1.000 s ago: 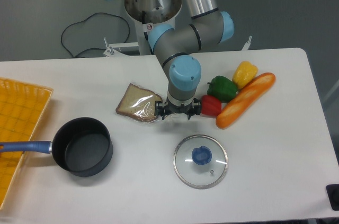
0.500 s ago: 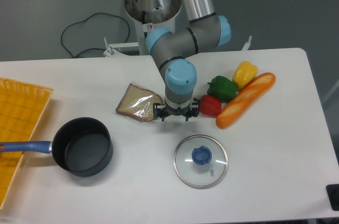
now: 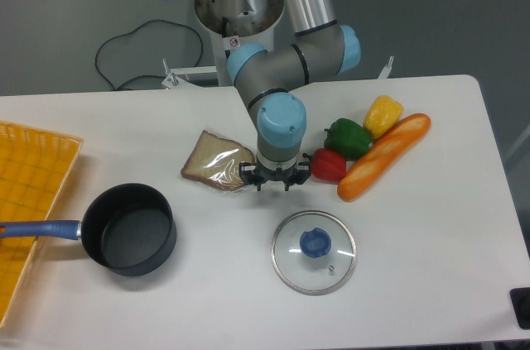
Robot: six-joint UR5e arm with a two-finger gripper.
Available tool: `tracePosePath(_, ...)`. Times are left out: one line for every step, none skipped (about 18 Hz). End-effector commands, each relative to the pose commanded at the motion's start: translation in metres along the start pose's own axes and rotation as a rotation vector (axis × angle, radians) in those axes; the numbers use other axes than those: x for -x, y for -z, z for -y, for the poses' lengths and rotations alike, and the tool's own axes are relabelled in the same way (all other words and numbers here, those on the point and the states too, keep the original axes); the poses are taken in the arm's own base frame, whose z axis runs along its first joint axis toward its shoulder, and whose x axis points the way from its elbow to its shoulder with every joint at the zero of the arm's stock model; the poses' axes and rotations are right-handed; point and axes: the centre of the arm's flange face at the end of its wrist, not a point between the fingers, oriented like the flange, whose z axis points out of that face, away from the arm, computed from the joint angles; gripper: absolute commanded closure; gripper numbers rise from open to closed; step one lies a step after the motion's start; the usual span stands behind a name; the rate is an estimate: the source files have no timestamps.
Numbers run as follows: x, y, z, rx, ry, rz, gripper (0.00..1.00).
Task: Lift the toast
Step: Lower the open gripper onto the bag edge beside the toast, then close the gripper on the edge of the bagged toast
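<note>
No readable writing shows, only a small round sticker on the arm's base; the toast (image 3: 217, 161) lies flat in clear wrap on the white bench (image 3: 431, 251), the claw (image 3: 275, 182) spread and empty just beside its right edge; a red pepper (image 3: 329, 165), green pepper (image 3: 348, 137), yellow pepper (image 3: 383, 115) and baguette (image 3: 383, 156) crowd the right; a glass lid (image 3: 314, 263) lies nearer, a black pot (image 3: 131, 228) to the left.

I see open table (image 3: 207, 292) left of the toast (image 3: 215, 160); the red pepper (image 3: 329, 165) crowds my gripper on the picture's right.
</note>
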Motion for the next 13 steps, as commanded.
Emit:
tracePosePath(0.0001, 0.0000, -0.0001, 0.001, 0.000, 0.001, 0.56)
tracePosePath(0.0001, 0.0000, -0.0001, 0.001, 0.000, 0.001, 0.58)
tracePosePath(0.0001, 0.0000, -0.0001, 0.001, 0.000, 0.001, 0.60)
tracePosePath(0.0001, 0.0000, -0.0001, 0.001, 0.000, 0.001, 0.62)
tracePosePath(-0.0015, 0.0001, 0.0003, -0.001, -0.002, 0.002, 0.64)
tracePosePath(-0.0024, 0.0000, 0.0005, -0.001, -0.003, 0.002, 0.67)
tracePosePath(-0.0024, 0.0000, 0.0005, -0.001, -0.003, 0.002, 0.69)
tracePosePath(-0.0024, 0.0000, 0.0005, -0.001, -0.003, 0.002, 0.71)
tracePosePath(-0.0022, 0.0007, 0.0009, -0.002, -0.002, 0.003, 0.72)
tracePosePath(-0.0024, -0.0001, 0.0003, 0.001, -0.002, 0.002, 0.73)
tracePosePath(-0.0030, 0.0006, 0.0011, -0.002, -0.003, 0.003, 0.76)
tracePosePath(-0.0032, 0.0000, 0.0006, -0.001, -0.002, 0.002, 0.80)
tracePosePath(-0.0033, -0.0002, 0.0004, 0.001, -0.002, 0.002, 0.83)
